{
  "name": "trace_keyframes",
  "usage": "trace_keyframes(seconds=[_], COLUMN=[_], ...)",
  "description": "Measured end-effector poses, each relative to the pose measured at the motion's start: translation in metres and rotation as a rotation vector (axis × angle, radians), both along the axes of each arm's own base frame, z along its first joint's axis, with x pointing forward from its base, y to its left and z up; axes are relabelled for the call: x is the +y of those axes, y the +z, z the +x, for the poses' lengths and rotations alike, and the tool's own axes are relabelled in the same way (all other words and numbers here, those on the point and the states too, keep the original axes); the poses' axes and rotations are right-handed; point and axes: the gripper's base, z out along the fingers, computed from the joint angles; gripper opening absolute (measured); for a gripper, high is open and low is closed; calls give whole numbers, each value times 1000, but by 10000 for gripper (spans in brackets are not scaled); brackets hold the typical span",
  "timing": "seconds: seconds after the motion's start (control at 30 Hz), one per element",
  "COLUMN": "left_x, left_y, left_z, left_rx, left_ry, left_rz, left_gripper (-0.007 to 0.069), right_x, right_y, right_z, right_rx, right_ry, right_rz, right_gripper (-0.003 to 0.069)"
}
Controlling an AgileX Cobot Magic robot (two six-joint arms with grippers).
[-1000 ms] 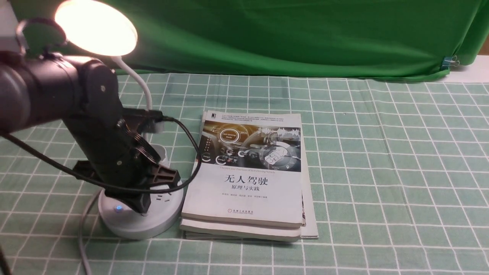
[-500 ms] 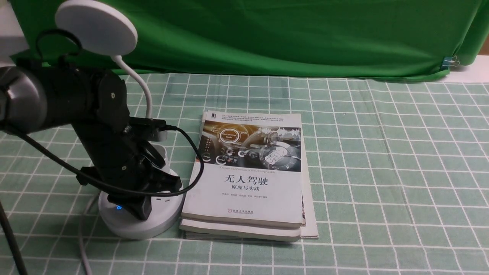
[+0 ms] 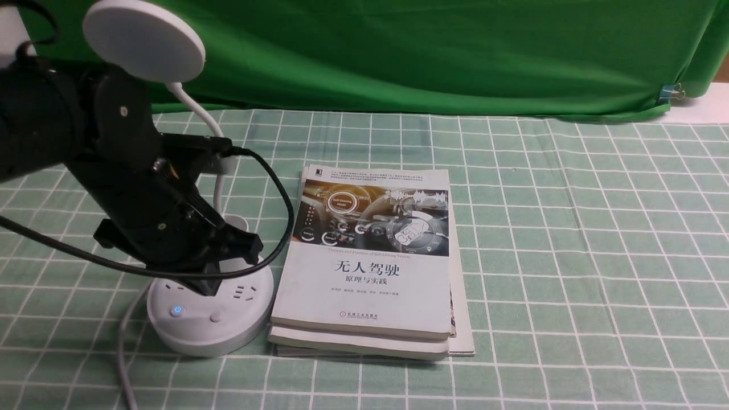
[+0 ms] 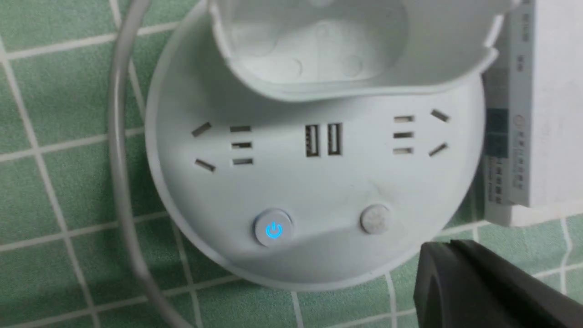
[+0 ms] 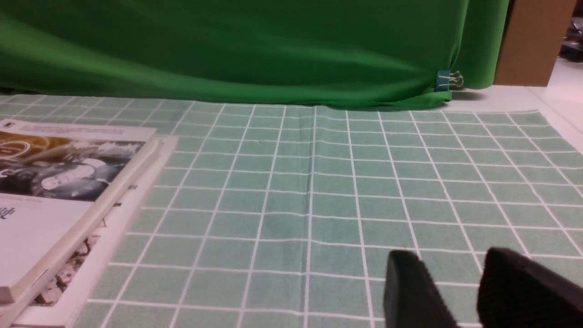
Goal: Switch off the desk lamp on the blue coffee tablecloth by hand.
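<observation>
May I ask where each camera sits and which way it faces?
Front: between the arms, facing forward at lamp, books, backdrop; left arm shows.
Left wrist: above lamp base, looking down; left pincer shows.
Right wrist: low over the cloth, facing backdrop; right pincer shows.
Shared: front and left wrist see the lit button.

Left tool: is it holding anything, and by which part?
Nothing. The left tool hangs shut above the lamp base, clear of it; the right tool holds nothing either.
</observation>
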Motion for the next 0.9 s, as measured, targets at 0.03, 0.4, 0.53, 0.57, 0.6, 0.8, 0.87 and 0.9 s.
trace_keyframes(seconds=[0.03,0.4,0.53,0.57,0.6,0.8,0.87,0.9], left_x=[0,17,33,39,42,59,62,63], left_y=[2,33,30,27,26,8,4,2], left_z=[-2,-87,-135,-150,-158,-207,-214,-218], left_rx=[-6,-346,-603,-691,-745,-1012,-1049,-1075], left_ry=[-3,-24,26,45,56,93,97,100], left_rz=[-6,-160,-218,-232,-239,-286,-295,-304], left_gripper=[-1,-1,-1,-1,-1,-1,-1,-1], right_x=[0,0,0,0,0,0,0,0], right_y=[0,0,0,0,0,0,0,0], right_z=[0,0,0,0,0,0,0,0], right_rx=[0,0,0,0,0,0,0,0], right_ry=[0,0,0,0,0,0,0,0], right_rz=[0,0,0,0,0,0,0,0], right_gripper=[242,242,242,242,242,242,242,242])
